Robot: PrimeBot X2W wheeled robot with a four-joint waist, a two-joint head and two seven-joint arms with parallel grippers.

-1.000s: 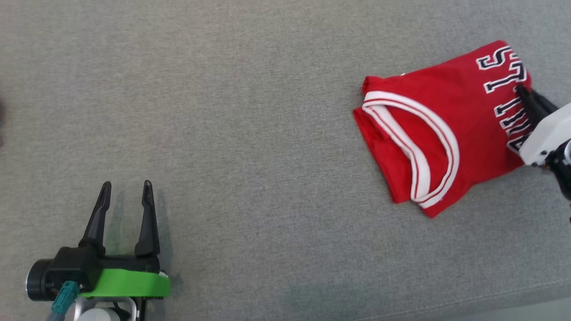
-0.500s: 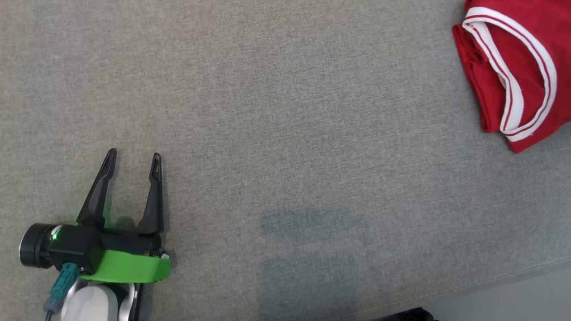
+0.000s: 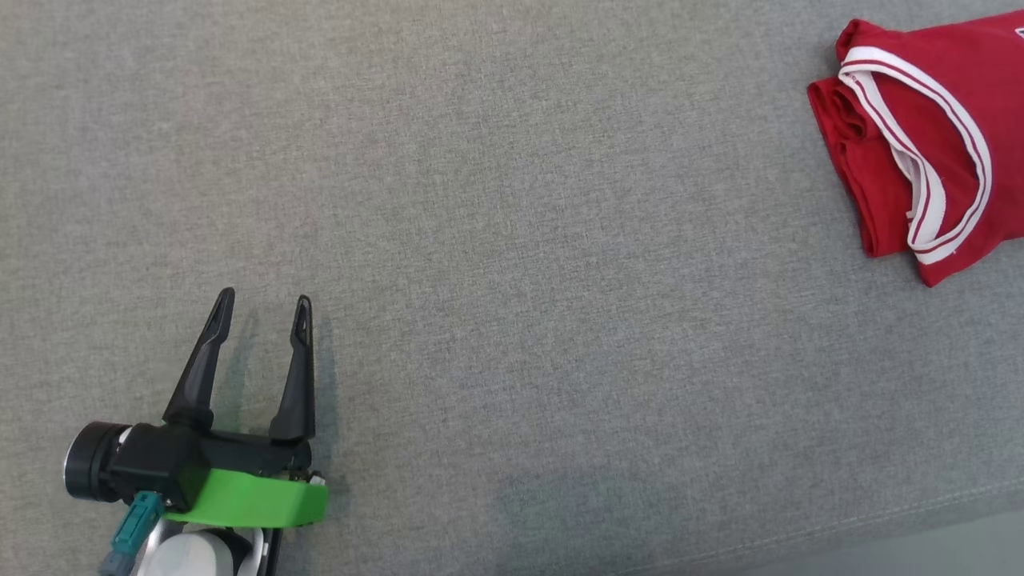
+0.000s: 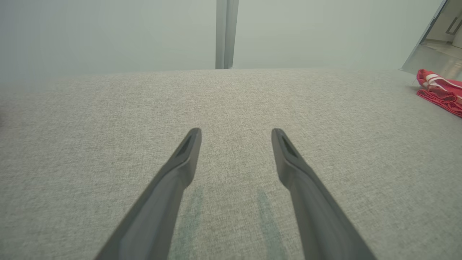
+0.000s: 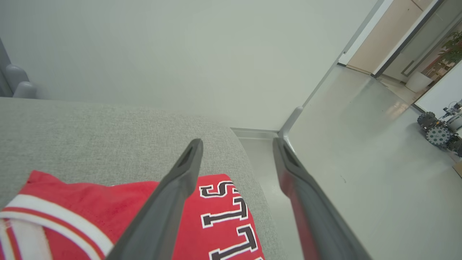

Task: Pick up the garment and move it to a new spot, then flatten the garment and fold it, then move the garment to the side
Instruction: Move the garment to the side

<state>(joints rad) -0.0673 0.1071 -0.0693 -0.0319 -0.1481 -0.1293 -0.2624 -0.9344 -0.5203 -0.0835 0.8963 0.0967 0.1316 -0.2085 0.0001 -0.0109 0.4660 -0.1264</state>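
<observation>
The folded red garment (image 3: 948, 176) is lying at the worktop's (image 3: 496, 240) right edge, so the set-aside step is looking finished. The left gripper (image 3: 264, 298) is hovering well apart from it, fingers spread and empty. The right gripper (image 5: 237, 141), fingers apart above the lettering, is needing only to withdraw.

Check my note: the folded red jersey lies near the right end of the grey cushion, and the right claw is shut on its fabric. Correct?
Not quite. The right wrist view shows the right claw open, fingers spread above the red jersey, gripping nothing. The rest holds: the jersey lies folded near the right end of the grey cushion.
</observation>
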